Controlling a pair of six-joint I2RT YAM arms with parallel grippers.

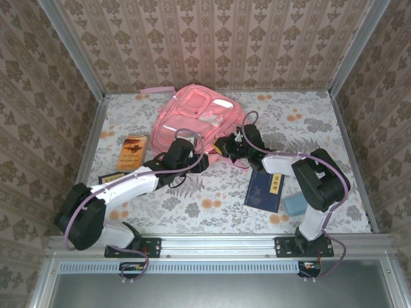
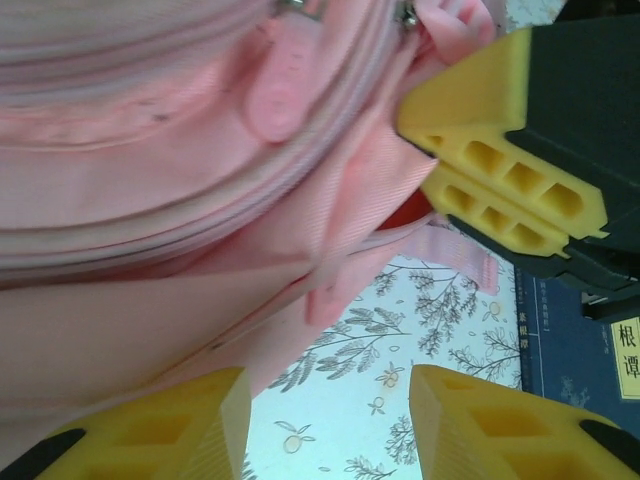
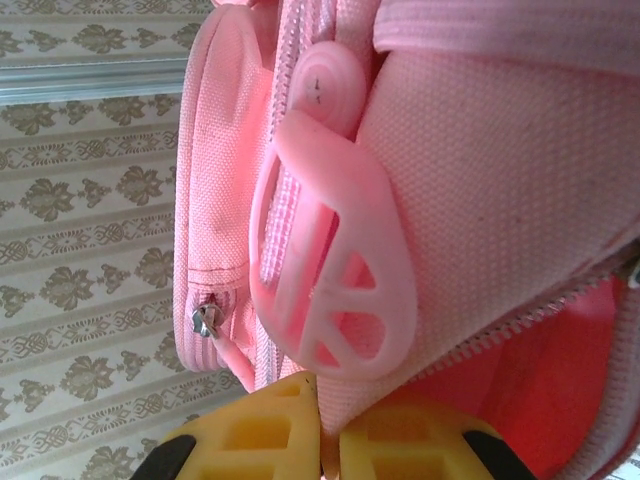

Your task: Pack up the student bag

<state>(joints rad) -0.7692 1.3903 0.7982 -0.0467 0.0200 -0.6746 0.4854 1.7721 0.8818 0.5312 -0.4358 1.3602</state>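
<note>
The student bag (image 1: 199, 115), a big pink backpack, lies at the back centre of the table. My right gripper (image 1: 228, 146) is at its near edge. In the right wrist view this gripper (image 3: 328, 435) is shut on a fold of the student bag (image 3: 480, 150) beside the open zipper, under a pink rubber pull (image 3: 330, 280). My left gripper (image 1: 186, 151) sits just left of it. In the left wrist view it (image 2: 330, 420) stands open over the tablecloth with nothing between its fingers (image 2: 180, 420). The student bag (image 2: 150, 200) lies just beyond them, and the right gripper (image 2: 500, 170) pinches its edge.
A dark blue book (image 1: 264, 190) lies near the right arm, with a teal pencil case (image 1: 297, 204) beside it. An orange-brown book (image 1: 132, 152) lies at the left. Walls close in the table on three sides.
</note>
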